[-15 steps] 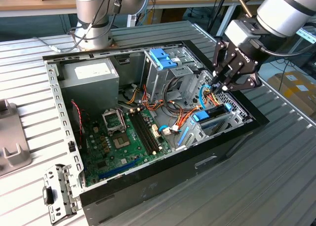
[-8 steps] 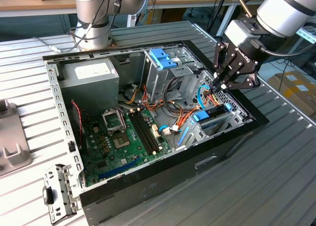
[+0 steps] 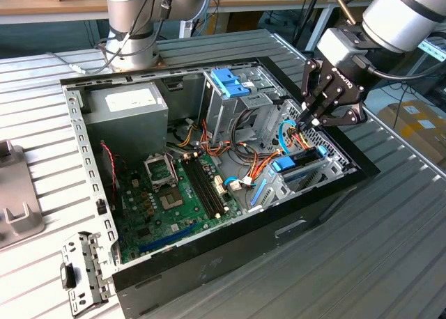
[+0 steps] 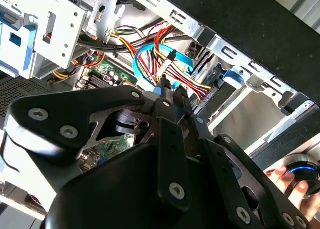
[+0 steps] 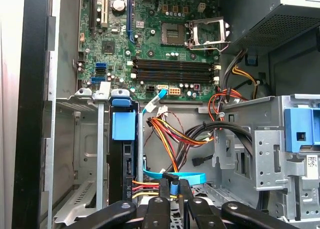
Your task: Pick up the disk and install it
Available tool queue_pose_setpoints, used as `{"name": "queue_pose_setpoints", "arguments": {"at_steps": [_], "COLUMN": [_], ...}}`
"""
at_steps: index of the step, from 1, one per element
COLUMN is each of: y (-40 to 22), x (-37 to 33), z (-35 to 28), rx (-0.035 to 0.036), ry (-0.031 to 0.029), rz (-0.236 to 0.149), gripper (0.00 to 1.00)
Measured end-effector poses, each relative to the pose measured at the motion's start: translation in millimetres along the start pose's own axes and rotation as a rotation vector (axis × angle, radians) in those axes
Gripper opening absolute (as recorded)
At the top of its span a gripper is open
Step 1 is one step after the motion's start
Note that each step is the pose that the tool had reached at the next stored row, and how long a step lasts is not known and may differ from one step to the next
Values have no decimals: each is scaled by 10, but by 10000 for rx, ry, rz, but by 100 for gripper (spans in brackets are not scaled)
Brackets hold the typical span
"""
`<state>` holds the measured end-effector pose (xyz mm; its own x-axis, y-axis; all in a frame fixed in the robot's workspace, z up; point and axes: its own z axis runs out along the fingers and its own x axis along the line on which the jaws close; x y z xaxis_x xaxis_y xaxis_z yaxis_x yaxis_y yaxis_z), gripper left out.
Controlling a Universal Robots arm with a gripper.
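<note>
The disk (image 3: 301, 162) stands edge-on in the lower drive bay at the case's front, its light blue carrier tab (image 5: 123, 125) facing up. In the second wrist view the same tab (image 4: 231, 75) shows beside the bay's metal rails. My gripper (image 3: 304, 126) hangs just above and behind the bay, among the cables. Its fingers are closed on the end of a blue flat cable (image 5: 192, 178), which loops away from the tips (image 4: 142, 56). The gripper (image 5: 177, 186) is beside the disk and does not touch it.
A bundle of red, yellow and orange wires (image 3: 258, 159) crowds the space by the bay. A metal drive cage with a blue bracket (image 3: 230, 82) stands behind, and a grey power-supply box (image 3: 129, 106) sits at the far left. A hand (image 4: 287, 179) rests outside the case.
</note>
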<state>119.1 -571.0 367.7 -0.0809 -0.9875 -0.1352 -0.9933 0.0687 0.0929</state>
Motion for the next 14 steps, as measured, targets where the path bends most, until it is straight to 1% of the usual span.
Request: {"name": "queue_pose_setpoints", "arguments": {"at_steps": [4, 5, 6, 7, 8, 9, 10, 11, 13, 14], "y": [0, 0, 1, 1, 1, 4, 11, 21, 43, 69], "x": [0, 0, -1, -2, -3, -9, -13, -16, -15, -13], "z": [0, 0, 1, -1, -5, -25, -43, -50, -50, -46], "rx": [0, 0, 2, 10, 16, 22, 29, 39, 42, 41], "ry": [0, 0, 23, 130, 195, 254, 275, 281, 283, 283], "rz": [0, -1, 2, 11, 16, 21, 23, 21, 21, 21], "gripper": [21, 27, 27, 27, 27, 27, 27, 27, 27, 27]}}
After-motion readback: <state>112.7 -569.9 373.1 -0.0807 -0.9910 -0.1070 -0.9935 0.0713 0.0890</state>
